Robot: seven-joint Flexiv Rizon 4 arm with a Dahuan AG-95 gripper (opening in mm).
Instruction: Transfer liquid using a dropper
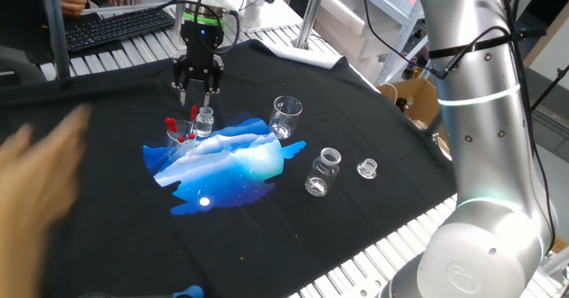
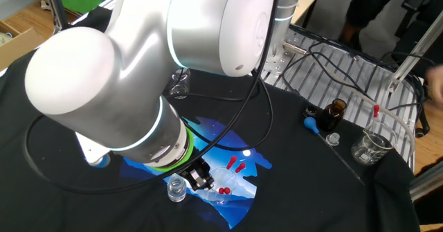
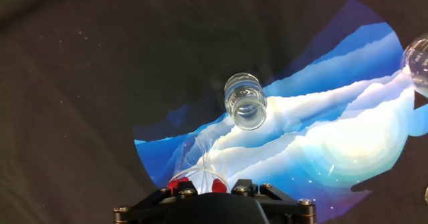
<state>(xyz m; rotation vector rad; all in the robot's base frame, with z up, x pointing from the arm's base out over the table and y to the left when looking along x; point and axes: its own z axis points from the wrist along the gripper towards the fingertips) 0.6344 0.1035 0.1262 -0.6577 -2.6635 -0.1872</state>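
Droppers with red bulbs stand in a small clear beaker on the blue and white patch of the black cloth. My gripper hangs just above and behind this beaker, jaws apart and empty. In the hand view two red bulbs show at the bottom edge, right in front of the hand; my fingertips are hidden there. A small clear vial stands upright beside the beaker, also seen in the fixed views. In the other fixed view my gripper sits between the vial and the beaker.
A spouted glass beaker, a wider vial and a small glass piece stand to the right. A blurred human hand is at the left. A brown bottle and another beaker stand at the right in the other fixed view.
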